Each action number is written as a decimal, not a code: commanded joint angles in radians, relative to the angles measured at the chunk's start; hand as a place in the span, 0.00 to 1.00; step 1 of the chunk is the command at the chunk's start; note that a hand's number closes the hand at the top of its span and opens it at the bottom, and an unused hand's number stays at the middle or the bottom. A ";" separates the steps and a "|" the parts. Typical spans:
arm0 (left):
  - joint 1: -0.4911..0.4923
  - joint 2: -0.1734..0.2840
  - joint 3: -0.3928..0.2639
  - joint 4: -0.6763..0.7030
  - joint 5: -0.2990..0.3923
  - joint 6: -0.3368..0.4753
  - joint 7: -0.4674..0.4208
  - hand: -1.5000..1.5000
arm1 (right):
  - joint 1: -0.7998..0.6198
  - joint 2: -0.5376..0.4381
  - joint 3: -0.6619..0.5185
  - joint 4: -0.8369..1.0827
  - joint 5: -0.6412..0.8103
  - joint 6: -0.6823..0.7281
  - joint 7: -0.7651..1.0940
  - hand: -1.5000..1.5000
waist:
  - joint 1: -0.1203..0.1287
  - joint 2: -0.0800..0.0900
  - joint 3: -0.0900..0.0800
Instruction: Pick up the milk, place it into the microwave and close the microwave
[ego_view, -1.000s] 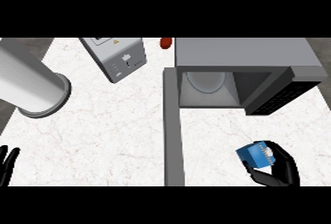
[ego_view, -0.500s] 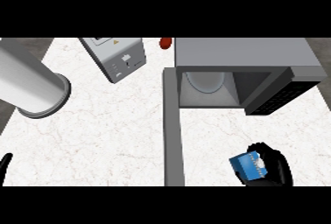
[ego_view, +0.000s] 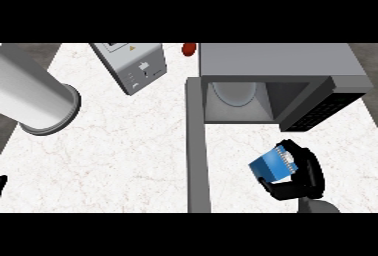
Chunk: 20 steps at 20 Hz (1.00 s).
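Observation:
The milk (ego_view: 272, 166) is a small blue carton with a white top, tilted. My right hand (ego_view: 306, 176) is shut on it from the right, with black fingers curled round its sides, at the lower right above the counter. The microwave (ego_view: 277, 62) stands at the top right. Its door (ego_view: 196, 150) is swung open and shows as a long grey strip running toward me. Inside the cavity lies a pale round turntable (ego_view: 236, 94). The carton hangs in front of the opening, below it in the view. Only a sliver of my left hand (ego_view: 2, 184) shows at the left edge.
A large grey cylinder (ego_view: 33, 97) lies across the upper left. A grey box with buttons (ego_view: 134, 65) sits at the back centre, with a small red object (ego_view: 190, 48) beside it. The microwave's dark control panel (ego_view: 323, 107) angles out at the right. White marbled counter (ego_view: 118, 160) spreads left of the door.
My right hand has carried the milk first a little toward me, then up and left toward the microwave opening. The left hand has slid almost out of view at the left edge.

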 joint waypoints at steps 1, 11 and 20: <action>0.043 0.006 0.048 0.006 0.046 -0.066 -0.026 0.00 | 0.052 0.029 0.062 -0.150 0.025 -0.032 0.085 1.00 | 0.002 0.000 0.000; 0.076 0.000 0.100 0.043 0.092 -0.135 -0.060 0.00 | 0.282 0.086 0.303 -0.649 -0.022 -0.298 0.387 1.00 | -0.001 -0.002 -0.001; -0.010 -0.011 0.140 0.123 0.042 -0.153 -0.053 0.00 | 0.104 0.087 0.399 -0.558 0.044 -0.493 0.385 1.00 | 0.003 0.002 0.000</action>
